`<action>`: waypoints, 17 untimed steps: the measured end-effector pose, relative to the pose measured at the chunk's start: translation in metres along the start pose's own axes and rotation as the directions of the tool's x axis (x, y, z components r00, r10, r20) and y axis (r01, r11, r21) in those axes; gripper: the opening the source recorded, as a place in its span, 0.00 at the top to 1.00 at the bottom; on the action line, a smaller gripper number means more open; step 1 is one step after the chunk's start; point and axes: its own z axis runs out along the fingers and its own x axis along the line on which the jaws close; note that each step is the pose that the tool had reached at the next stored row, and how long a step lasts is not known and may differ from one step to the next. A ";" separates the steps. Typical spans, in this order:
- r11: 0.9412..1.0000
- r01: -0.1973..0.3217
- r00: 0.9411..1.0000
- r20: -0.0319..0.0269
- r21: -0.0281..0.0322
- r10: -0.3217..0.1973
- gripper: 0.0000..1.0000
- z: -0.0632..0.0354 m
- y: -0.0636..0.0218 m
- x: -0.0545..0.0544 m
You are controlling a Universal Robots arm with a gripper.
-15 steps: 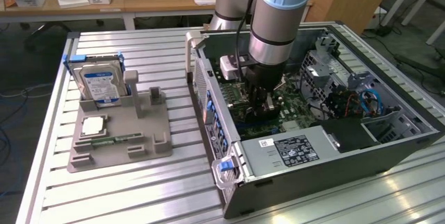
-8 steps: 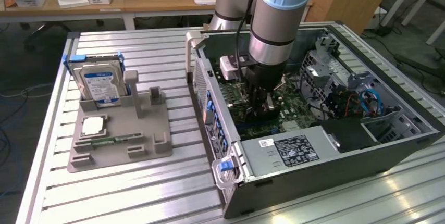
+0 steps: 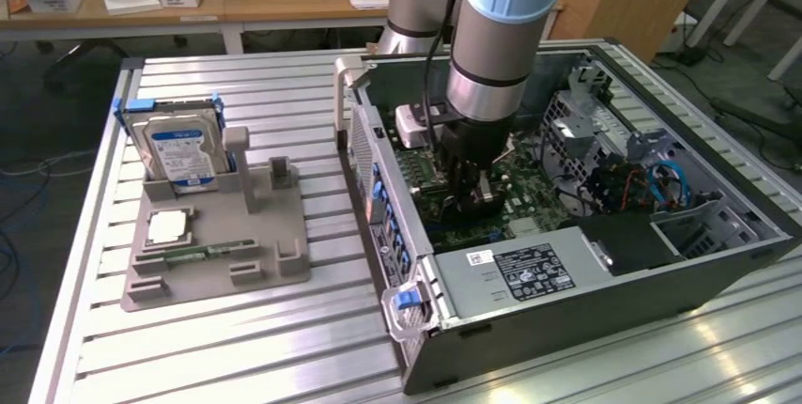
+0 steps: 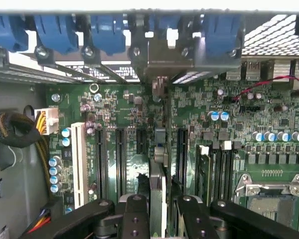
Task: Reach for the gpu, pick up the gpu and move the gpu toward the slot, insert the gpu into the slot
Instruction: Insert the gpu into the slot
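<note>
The gpu [image 4: 158, 199] stands edge-on between the gripper [image 4: 158, 219] fingers (over the motherboard [image 4: 114, 114]).

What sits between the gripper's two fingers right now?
In the wrist view, the gpu stands edge-on between the gripper's fingers, over the motherboard.

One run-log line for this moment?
gripper: shut on gpu | place: inside case, over motherboard | gpu: edge-on at slot

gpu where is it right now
The gpu stands on edge between the gripper fingers, inside the open computer case over the motherboard's expansion slots, on the exterior view's right.
</note>
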 end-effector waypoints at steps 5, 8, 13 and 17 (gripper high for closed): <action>1.000 0.000 1.000 0.001 0.000 0.000 0.74 0.0003 0.0000 0.000; 1.000 0.000 1.000 0.001 0.000 0.000 0.74 0.0003 0.0000 0.000; 1.000 0.000 1.000 0.001 0.000 0.000 0.74 0.0003 0.0001 0.000; 1.000 -0.001 1.000 0.002 0.001 0.001 0.67 0.0010 0.0004 0.000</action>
